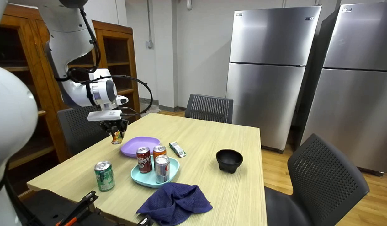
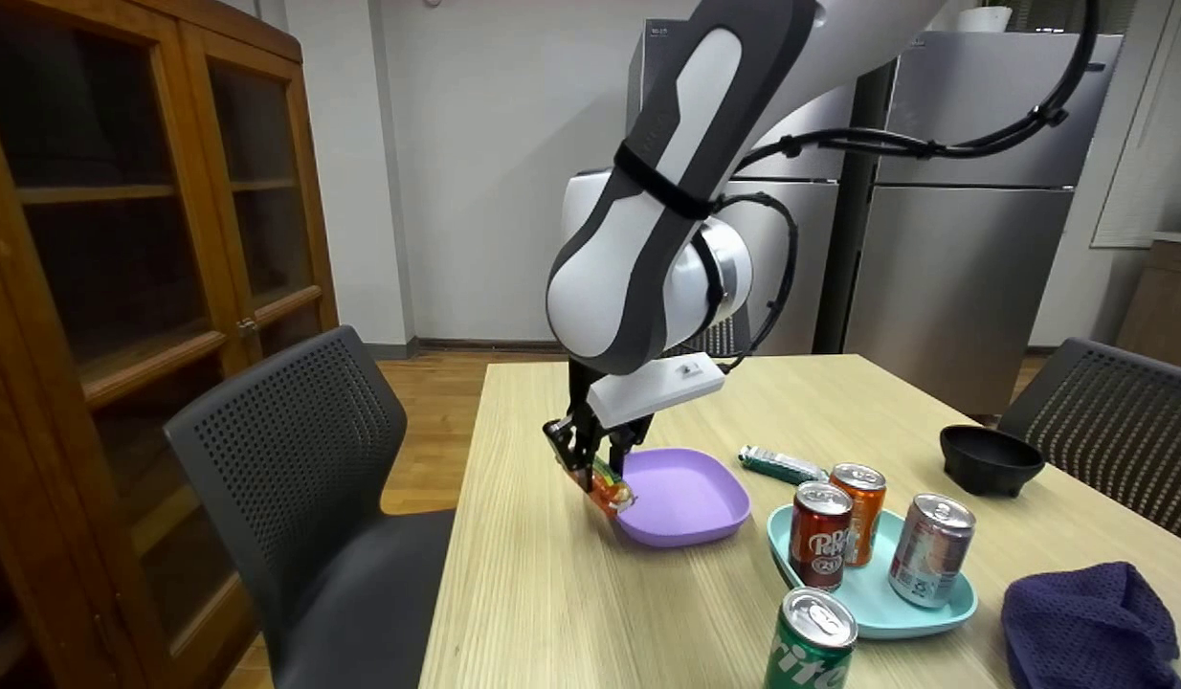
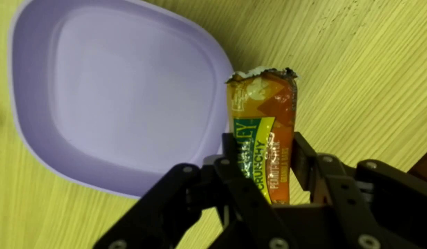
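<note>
1. In an exterior view, a wooden cupboard stands far left of the gripper.
2. A gray chair comes next, left of the gripper and closer to it.
3. The gripper has its two fingers pinched on a snack bar, which is orange, green and yellow. The bar pokes out past the fingertips.
4. A purple plate sits on the table, just right of the gripper and lower down. In the wrist view, the bar hides a bit of its rim.
5. A green and white packet lies right of the gripper, past the purple plate.
6. A green can stands right of the gripper and well in front of it.
7. A light blue plate is also right of the gripper, holding a dark red can, an orange can and a silver can.
8. A black bowl sits far right of the gripper.
9. A dark blue cloth lies crumpled, farther right of the gripper.
</note>
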